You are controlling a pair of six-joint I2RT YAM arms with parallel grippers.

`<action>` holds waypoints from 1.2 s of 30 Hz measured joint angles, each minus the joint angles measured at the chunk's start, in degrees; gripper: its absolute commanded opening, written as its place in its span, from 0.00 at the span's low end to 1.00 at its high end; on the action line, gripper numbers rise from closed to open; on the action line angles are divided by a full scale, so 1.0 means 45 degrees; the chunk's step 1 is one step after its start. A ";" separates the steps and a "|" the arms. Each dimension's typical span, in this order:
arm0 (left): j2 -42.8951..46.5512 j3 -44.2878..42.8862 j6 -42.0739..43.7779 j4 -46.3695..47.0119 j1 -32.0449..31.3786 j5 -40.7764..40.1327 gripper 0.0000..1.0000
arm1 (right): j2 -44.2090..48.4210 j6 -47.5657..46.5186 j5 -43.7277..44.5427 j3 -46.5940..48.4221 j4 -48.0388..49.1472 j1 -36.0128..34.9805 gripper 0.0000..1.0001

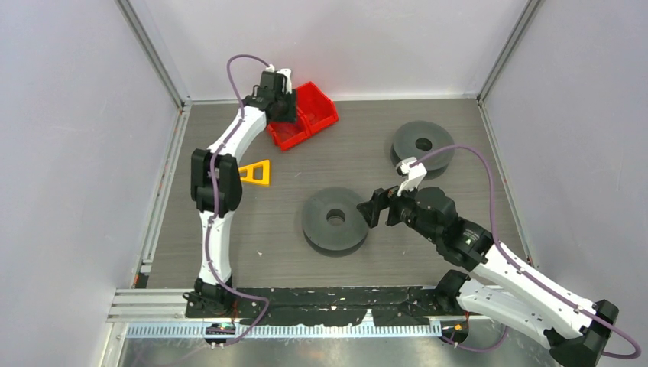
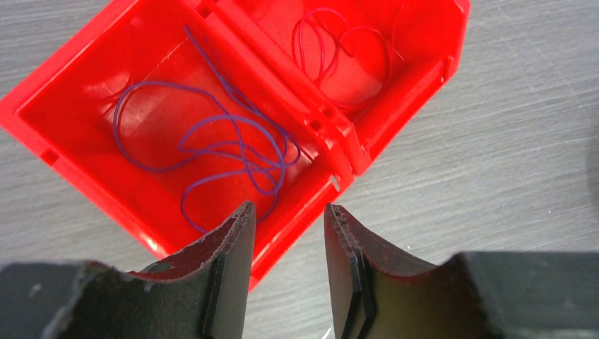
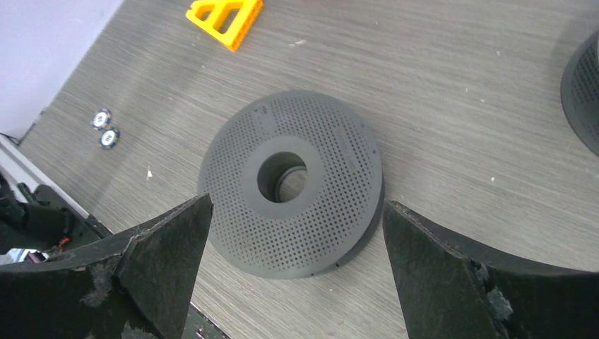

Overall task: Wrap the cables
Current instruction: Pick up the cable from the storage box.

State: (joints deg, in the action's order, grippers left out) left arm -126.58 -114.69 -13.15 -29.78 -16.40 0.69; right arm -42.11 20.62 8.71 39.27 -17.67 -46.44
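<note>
A thin red wire [image 2: 342, 48] lies coiled in the right-hand one of two joined red bins [image 2: 279, 67]. A thin purple wire [image 2: 233, 145] lies tangled in the left-hand bin. My left gripper [image 2: 286, 212] is open and empty, above the bins' near edge; in the top view it [image 1: 280, 107] hovers over the bins [image 1: 319, 107] at the back. A dark grey perforated spool [image 3: 318, 205] lies flat mid-table, also in the top view [image 1: 335, 220]. My right gripper [image 3: 297, 208] is open wide and empty, just right of that spool in the top view [image 1: 374, 208].
A second grey spool [image 1: 422, 145] lies at the back right, its edge in the right wrist view [image 3: 583, 99]. An orange triangle [image 1: 256, 173] lies left of centre, also in the right wrist view [image 3: 224, 18]. Two small round objects [image 3: 104, 128] sit near the front rail.
</note>
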 measured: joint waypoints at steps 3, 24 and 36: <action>-0.0680 -0.0724 -0.0126 0.0151 0.0262 0.0695 0.42 | 0.0461 -0.0204 -0.0165 -0.0102 0.0442 0.0000 0.97; -0.0942 -0.0204 -0.0680 0.1025 0.0617 0.2861 0.00 | 0.0831 -0.0602 0.0180 -0.0345 0.0879 0.0000 0.96; 0.6450 0.1375 -0.1724 0.1632 0.0627 0.4818 0.00 | -0.0495 0.1073 0.0573 -0.0340 0.1418 0.0000 1.00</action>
State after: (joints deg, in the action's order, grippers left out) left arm -97.56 -108.51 -20.91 -22.44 -13.58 22.37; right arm -44.34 25.45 11.29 37.74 -11.29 -46.44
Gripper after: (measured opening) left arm 0.010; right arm 0.984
